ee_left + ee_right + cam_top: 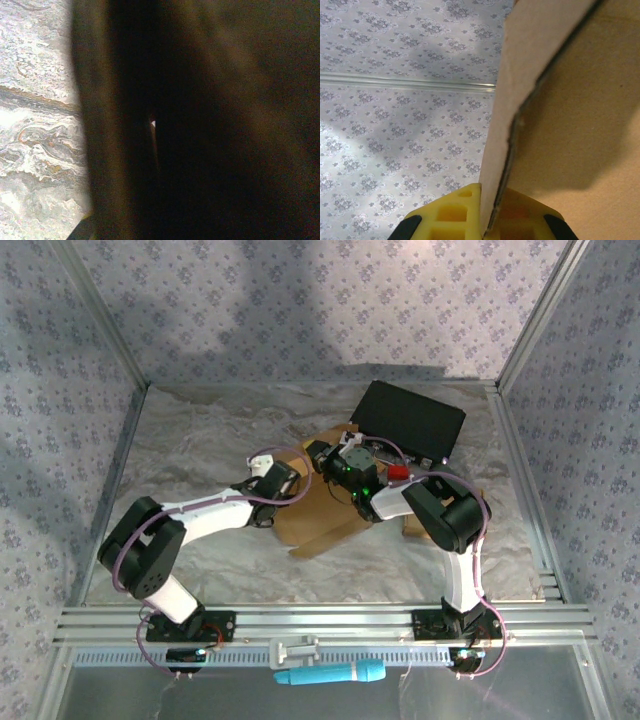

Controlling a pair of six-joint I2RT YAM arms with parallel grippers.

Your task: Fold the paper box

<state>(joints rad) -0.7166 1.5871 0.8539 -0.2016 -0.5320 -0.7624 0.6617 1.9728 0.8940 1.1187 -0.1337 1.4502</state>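
The paper box (325, 525) is brown cardboard lying mostly flat at the table's middle, with a black panel (410, 420) raised at its far right. My right gripper (335, 462) is over the box's far edge. In the right wrist view its yellow fingers (450, 215) are shut on the thin edge of an upright flap (520, 100). My left gripper (296, 478) sits at the box's left far corner, close to the right one. Dark cardboard (115, 125) presses against the left wrist camera and hides the fingers. A thin edge runs down between them.
A grey-white marble pattern covers the table. Patterned walls (60, 390) and aluminium frame posts close in the sides and back. A blue tool (330, 674) lies on the front rail (320, 625) between the arm bases.
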